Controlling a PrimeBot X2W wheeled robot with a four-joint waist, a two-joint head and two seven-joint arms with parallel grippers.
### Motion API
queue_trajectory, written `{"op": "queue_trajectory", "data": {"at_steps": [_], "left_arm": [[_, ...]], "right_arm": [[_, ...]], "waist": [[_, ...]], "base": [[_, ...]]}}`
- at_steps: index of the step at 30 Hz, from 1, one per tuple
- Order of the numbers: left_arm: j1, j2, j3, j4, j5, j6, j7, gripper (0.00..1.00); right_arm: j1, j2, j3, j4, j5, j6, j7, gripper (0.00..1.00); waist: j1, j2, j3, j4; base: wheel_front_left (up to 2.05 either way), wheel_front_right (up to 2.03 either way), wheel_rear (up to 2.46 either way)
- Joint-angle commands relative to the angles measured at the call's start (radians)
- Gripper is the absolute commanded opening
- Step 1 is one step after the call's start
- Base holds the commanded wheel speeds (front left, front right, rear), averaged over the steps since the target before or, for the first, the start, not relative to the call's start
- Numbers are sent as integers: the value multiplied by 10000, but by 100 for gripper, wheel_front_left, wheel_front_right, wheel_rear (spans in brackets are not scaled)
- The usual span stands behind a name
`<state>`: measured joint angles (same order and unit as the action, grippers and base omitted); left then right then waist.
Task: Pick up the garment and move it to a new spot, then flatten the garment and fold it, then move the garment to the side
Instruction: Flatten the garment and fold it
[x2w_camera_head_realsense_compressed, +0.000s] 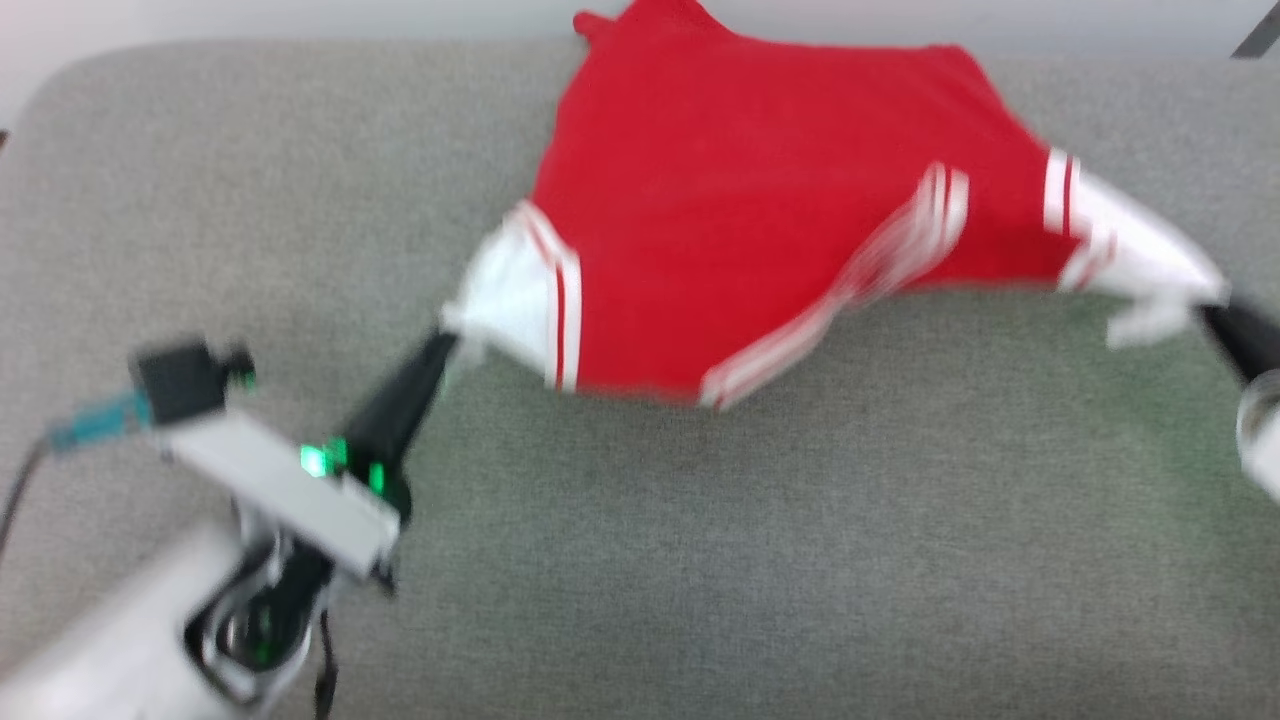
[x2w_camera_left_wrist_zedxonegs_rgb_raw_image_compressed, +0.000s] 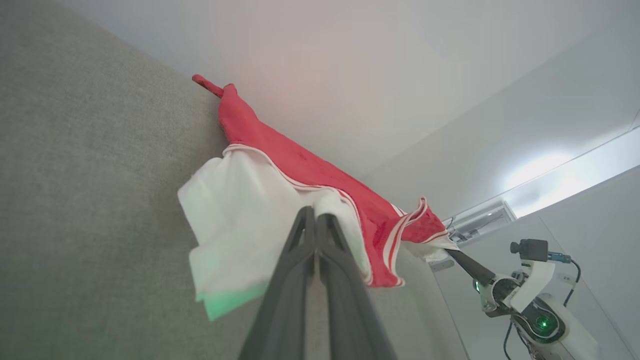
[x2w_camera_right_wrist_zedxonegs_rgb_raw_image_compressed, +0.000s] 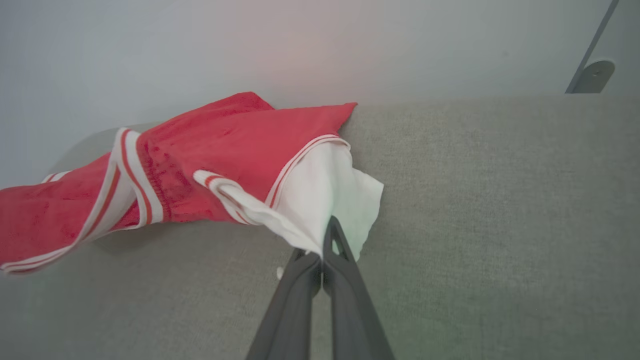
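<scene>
left fingers (x2w_camera_left_wrist_zedxonegs_rgb_raw_image_compressed: 315, 215): fully closed, thin bite on the edge of one white sleeve (x2w_camera_head_realsense_compressed: 505, 290).
right fingers (x2w_camera_right_wrist_zedxonegs_rgb_raw_image_compressed: 324, 260): fully closed, pinching only the corner of the other sleeve (x2w_camera_right_wrist_zedxonegs_rgb_raw_image_compressed: 330, 190).
garment (x2w_camera_head_realsense_compressed: 720, 200): strung between both fingers; body lies beyond the tips, far end on the surface (x2w_camera_head_realsense_compressed: 700, 560).
risk 1: a sleeve slips out if the arms pull apart.
risk 2: uneven pull twists the body.
risk 3: the slack neckline bunches when laid down.

We see the garment (x2w_camera_head_realsense_compressed: 740, 230), a red jersey with white sleeves and white-striped trim, pulled wide by both sleeve ends. Its near edge sags above the grey cushion (x2w_camera_head_realsense_compressed: 700, 560), and its far corner reaches the cushion's back edge.
</scene>
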<state>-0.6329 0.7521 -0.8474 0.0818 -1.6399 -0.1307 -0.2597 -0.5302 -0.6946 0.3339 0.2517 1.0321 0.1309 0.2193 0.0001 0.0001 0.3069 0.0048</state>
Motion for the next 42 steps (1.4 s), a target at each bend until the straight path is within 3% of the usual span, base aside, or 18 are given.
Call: {"op": "queue_trajectory", "data": {"at_steps": [1,12,18,21,26,32,42], "left_arm": [[395,142,43,-205,10,11,-34,0],[3676,1539,-52,-2565,258,11,-49,0],[5004,2416,-128,-3629,346,9,-54,0],[5322,2595,4,-3853,467,9,-57,0],[5159,2178,-180,-3588,673,9,236,0],[4628,1223,-589,-2052,757,9,873,0],[3894,-218,-896,696,1177,11,890,0]], "right_arm": [[486,-110,-134,-309,67,-3,121,0],[5013,-765,-1721,-3036,692,-3,2115,0],[7095,-635,-3008,-4086,847,-3,2827,0],[7859,-472,-3556,-4640,806,-3,3158,0],[8007,-47,-3689,-4951,341,-3,3830,0],[7068,255,-2632,-4160,-809,-3,4549,0],[5716,533,-875,-2010,-2259,-11,3747,0]], "waist": [[-1,-1,-372,-44],[-1,-1,-828,-126],[-1,-1,-780,8],[-1,-1,-764,89],[-1,-1,-787,129],[-1,-1,-772,89],[-1,-1,-612,130]], "base": [[0,0,0],[0,0,0],[0,0,0],[0,0,0],[0,0,0],[0,0,0],[0,0,0]]}}
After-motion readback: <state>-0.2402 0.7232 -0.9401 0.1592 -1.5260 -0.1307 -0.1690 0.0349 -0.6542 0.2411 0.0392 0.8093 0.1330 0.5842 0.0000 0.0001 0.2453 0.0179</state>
